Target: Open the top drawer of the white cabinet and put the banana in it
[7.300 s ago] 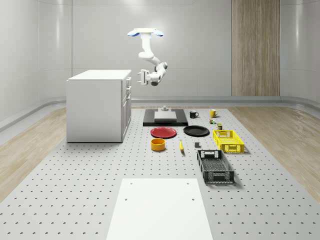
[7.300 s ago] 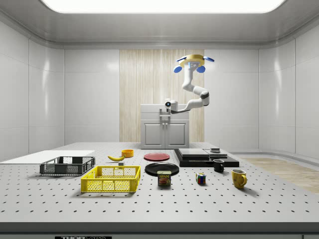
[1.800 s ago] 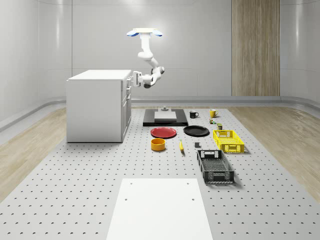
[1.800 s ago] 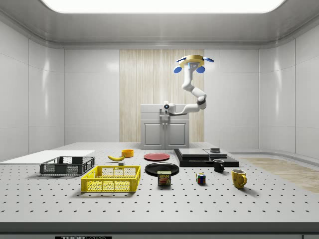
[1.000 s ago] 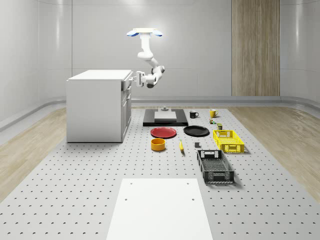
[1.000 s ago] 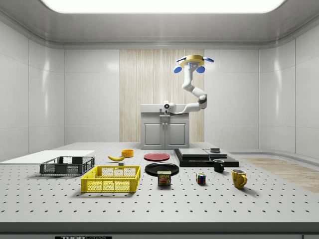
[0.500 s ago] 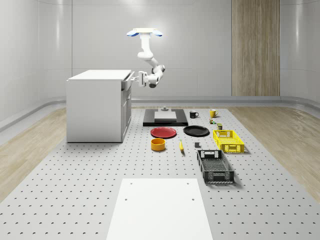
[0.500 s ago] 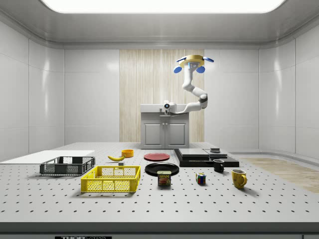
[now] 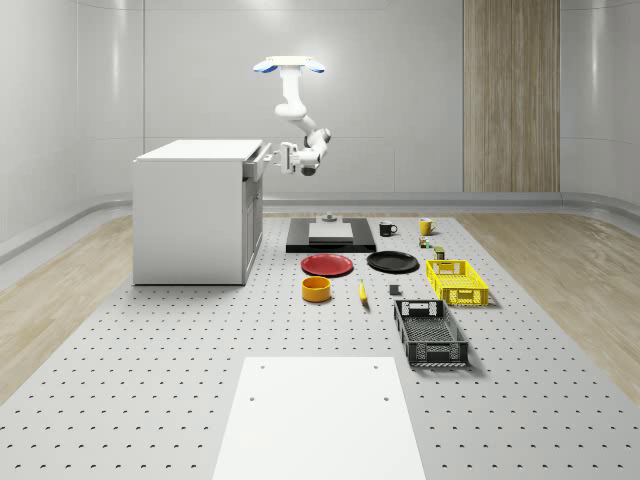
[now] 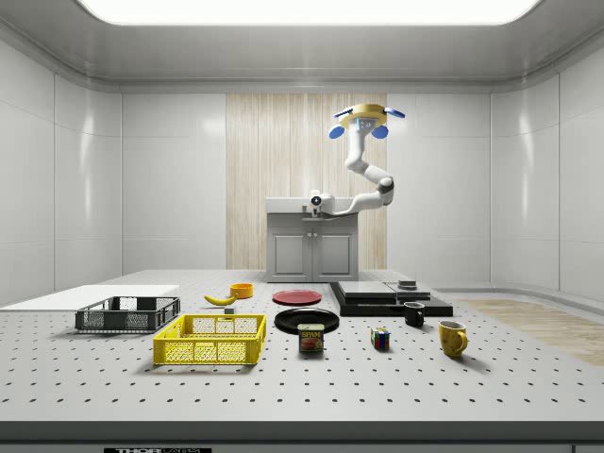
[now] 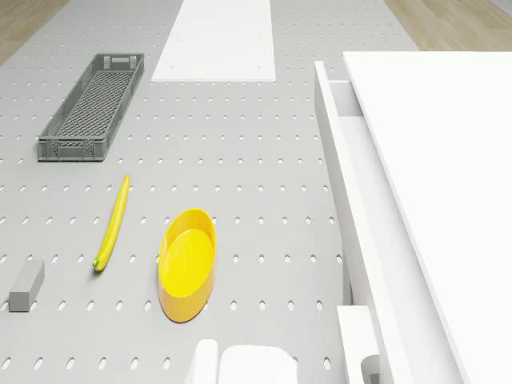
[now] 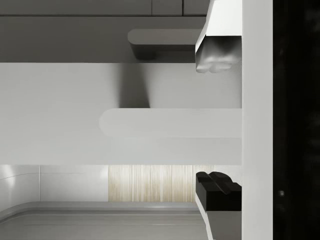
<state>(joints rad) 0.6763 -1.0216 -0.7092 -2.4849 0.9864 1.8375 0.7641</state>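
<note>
The white cabinet (image 9: pixel 190 210) stands at the whole-scene view's left. Its top drawer (image 9: pixel 256 163) is pulled partly out, and from the drone view its front panel (image 11: pixel 358 212) stands off the cabinet top (image 11: pixel 448 160). The drone (image 9: pixel 290 66) hovers high beside the drawer side of the cabinet. My gripper (image 9: pixel 274 156) reaches level to the drawer front (image 10: pixel 311 220) and is open around the drawer handle (image 12: pixel 165 123), one finger (image 12: pixel 217 55) on each side. The yellow banana (image 9: pixel 362 292) (image 11: pixel 112 224) lies flat on the table, well away from the gripper (image 10: pixel 315 201).
A yellow bowl (image 11: pixel 188 260) sits next to the banana, between it and the cabinet. A red plate (image 9: pixel 327 265), a black plate (image 9: pixel 392 262), a yellow crate (image 9: pixel 457 282) and a black crate (image 9: pixel 430 333) lie further out. A black platform (image 9: pixel 330 238) stands behind.
The gripper closed in on the top drawer's handle, then drew back from the cabinet. The drawer has slid out with it; the drone has held its place.
</note>
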